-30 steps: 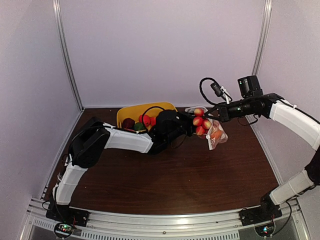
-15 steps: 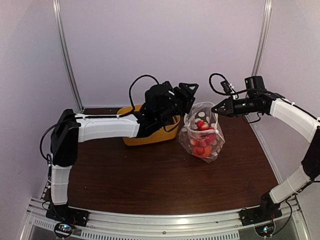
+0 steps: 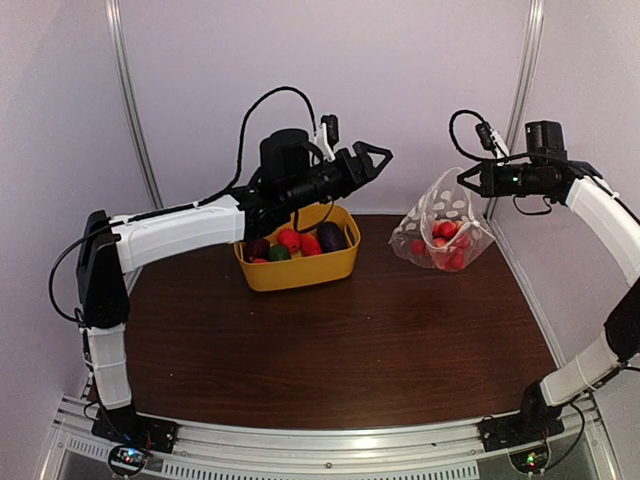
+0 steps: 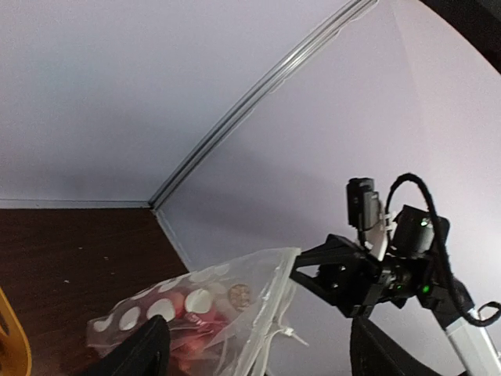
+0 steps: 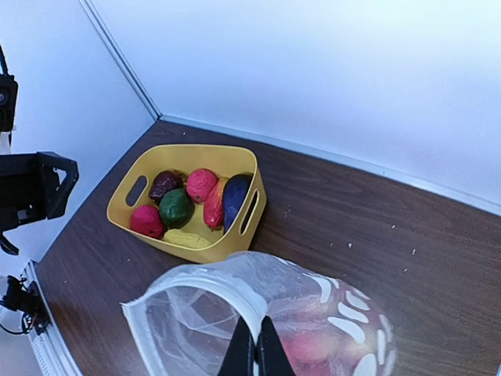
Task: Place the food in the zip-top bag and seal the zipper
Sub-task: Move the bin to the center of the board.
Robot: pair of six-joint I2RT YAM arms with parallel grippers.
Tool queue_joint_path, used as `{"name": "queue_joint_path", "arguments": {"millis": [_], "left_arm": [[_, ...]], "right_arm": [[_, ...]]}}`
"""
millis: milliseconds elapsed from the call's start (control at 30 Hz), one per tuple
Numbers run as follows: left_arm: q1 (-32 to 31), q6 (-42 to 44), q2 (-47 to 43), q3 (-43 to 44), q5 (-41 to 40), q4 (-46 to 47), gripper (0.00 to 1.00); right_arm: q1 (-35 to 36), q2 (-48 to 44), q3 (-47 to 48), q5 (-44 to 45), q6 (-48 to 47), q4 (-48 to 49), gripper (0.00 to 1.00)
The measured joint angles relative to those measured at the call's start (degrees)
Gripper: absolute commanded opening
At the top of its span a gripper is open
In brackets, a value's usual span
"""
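Table [image 3: 350, 340] of dark wood, with two arms raised over it.

On the left: left arm, climbing steeply from the near edge, bending at the elbow, then running almost level to the right. Ends in the left gripper [image 3: 372, 158], high above the far right corner of the yellow tub [image 3: 300, 275]. Points right, toward the zip-top bag [image 3: 445, 225], yet hangs well apart from it. Released, with jaws parted wide and nothing between them.

On the right: right arm, rising along the right edge, then folding inward and to the left at height. Ends in the right gripper [image 3: 468, 178], clenched on the bag's upper rim. From the right wrist view, fingers pressed together on the zipper [image 5: 196, 286], a white strip looping round a gaping, unsealed mouth.

Below that grip: the bag, dangling near the far right corner of the table, polka dots showing, red food [image 3: 445, 235] gathered in its lower end. Cannot tell whether its bottom rests on the wood.

In the tub: more food [image 5: 196, 200], namely dark red, pink, red, dark purple, green and yellow pieces, packed side by side.
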Motion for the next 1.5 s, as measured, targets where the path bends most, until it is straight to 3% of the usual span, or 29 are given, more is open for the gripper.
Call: {"name": "queue_joint_path", "arguments": {"millis": [167,367,667,900,1033,1167,1367,1500], "left_arm": [[2.54,16.98,-4.98,-0.04,-3.89,-17.03,0.84],[3.37,28.92,-5.99,-0.7,-8.7,-31.85,0.97],[10.25,42.05,-0.68,5.22,-9.03,-49.64,0.96],[10.12,52.87,5.27,7.72,-5.68,-59.28,0.88],[9.77,57.11,8.07,8.11,-5.75,-61.94,0.78],[9.77,59.3,10.6,9.35,-5.86,-63.82,0.52],[9.77,58.71,11.58,11.3,-7.89,-67.89,0.27],[9.51,55.01,11.19,12.02,-6.8,-69.68,0.19]], "right_arm": [[1.11,-4.2,-6.95,10.32,-4.87,1.4,0.0],[6.97,-1.31,-12.2,14.99,-8.63,-1.53,0.0],[6.95,-2.6,-14.29,14.62,-8.83,-0.94,0.0],[6.95,-2.93,-15.67,13.84,-8.59,-0.42,0.0],[6.95,-2.93,-15.67,13.57,-8.22,-0.26,0.0],[6.95,-2.93,-15.67,13.55,-7.82,-0.24,0.0],[6.95,-2.95,-15.74,13.57,-7.76,-0.15,0.0],[6.95,-2.95,-15.91,13.55,-7.76,-0.11,0.0]]}}
